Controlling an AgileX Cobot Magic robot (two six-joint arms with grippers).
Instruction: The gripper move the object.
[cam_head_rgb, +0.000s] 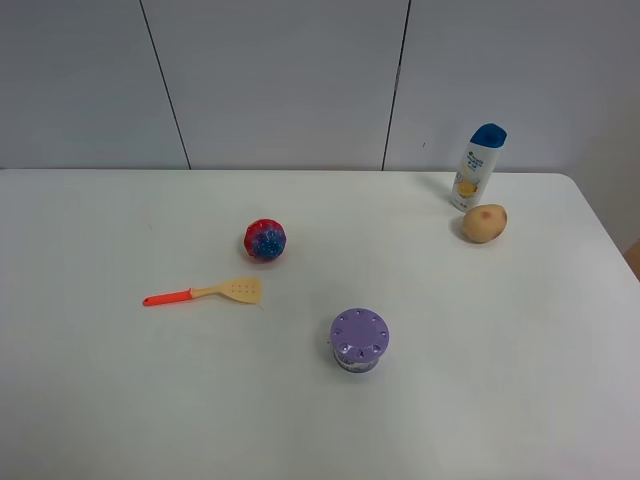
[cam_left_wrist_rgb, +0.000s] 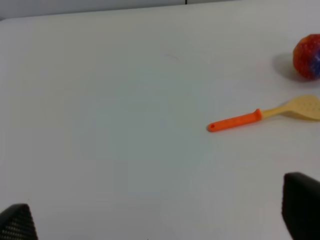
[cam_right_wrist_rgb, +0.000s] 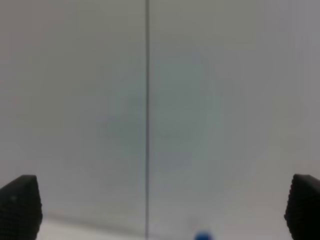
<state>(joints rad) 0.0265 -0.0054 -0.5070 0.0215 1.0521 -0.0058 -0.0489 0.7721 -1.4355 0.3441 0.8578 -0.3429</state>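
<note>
From my remote station, neither arm appears in the high exterior view; I see each gripper only as two dark fingertip corners at the edges of its own wrist picture, the rest cut off. The left gripper (cam_left_wrist_rgb: 160, 220) shows its textured fingertips (cam_left_wrist_rgb: 17, 222) far apart, so it stands wide open and empty above the white table (cam_left_wrist_rgb: 110, 125). The right gripper (cam_right_wrist_rgb: 160, 210) is likewise spread wide with nothing between its fingertips (cam_right_wrist_rgb: 20, 207), facing the grey panelled wall (cam_right_wrist_rgb: 210, 100); a blurred blue spot at that picture's edge is probably the bottle's cap, though I cannot be sure. Largest is the one white table (cam_head_rgb: 130, 400), its near edge cut off. One tall white plastic shampoo bottle (cam_head_rgb: 477, 168) with a blue cap and yellow-orange label stands upright at the far right of the table, close to the wall, untouched by either gripper. One round purple jar (cam_head_rgb: 359, 340) with a dotted lid sits near the middle. One tan potato (cam_head_rgb: 484, 223) lies just in front of the bottle. One perforated yellow spatula with an orange handle (cam_head_rgb: 203, 292) lies left of centre, its blade partly cropped in the left wrist view. One red-and-blue ball (cam_head_rgb: 265, 240) rests beyond it, also cropped there.
</note>
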